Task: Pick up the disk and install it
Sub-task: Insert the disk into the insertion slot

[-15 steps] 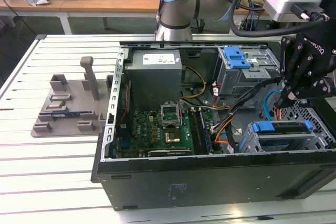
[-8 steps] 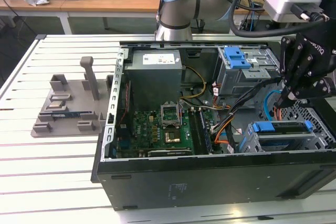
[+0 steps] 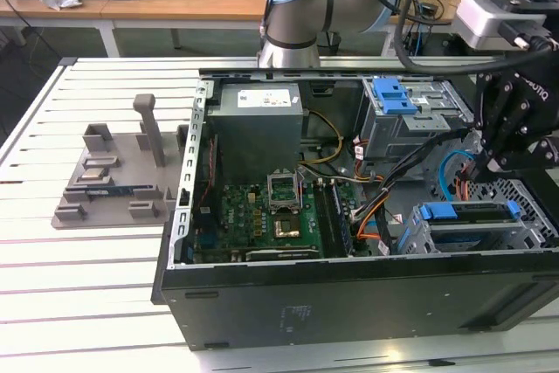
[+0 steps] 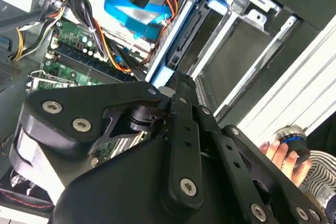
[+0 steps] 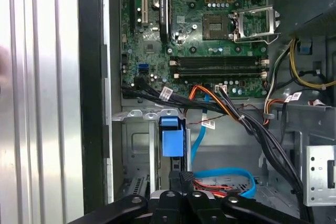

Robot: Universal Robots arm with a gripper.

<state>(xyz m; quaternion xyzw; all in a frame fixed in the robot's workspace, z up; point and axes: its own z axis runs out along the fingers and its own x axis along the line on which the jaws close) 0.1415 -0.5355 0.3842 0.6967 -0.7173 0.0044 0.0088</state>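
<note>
Within the open computer case (image 3: 349, 299), at its end toward the exterior view's right, the disk (image 3: 472, 214) (image 5: 172, 139) sits in a grey drive cage (image 3: 417, 238), its blue carrier showing along the top. Just above it hangs the gripper (image 3: 479, 172) (image 5: 180, 176), jaws drawn together with nothing between them. Whether they touch the carrier cannot be told. The case lies on the white slatted table (image 3: 87, 277).

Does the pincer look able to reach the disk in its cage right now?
Probably yes: the pincer hangs close above the disk, whose blue edge lies uncovered; the cables run beside it.
</note>
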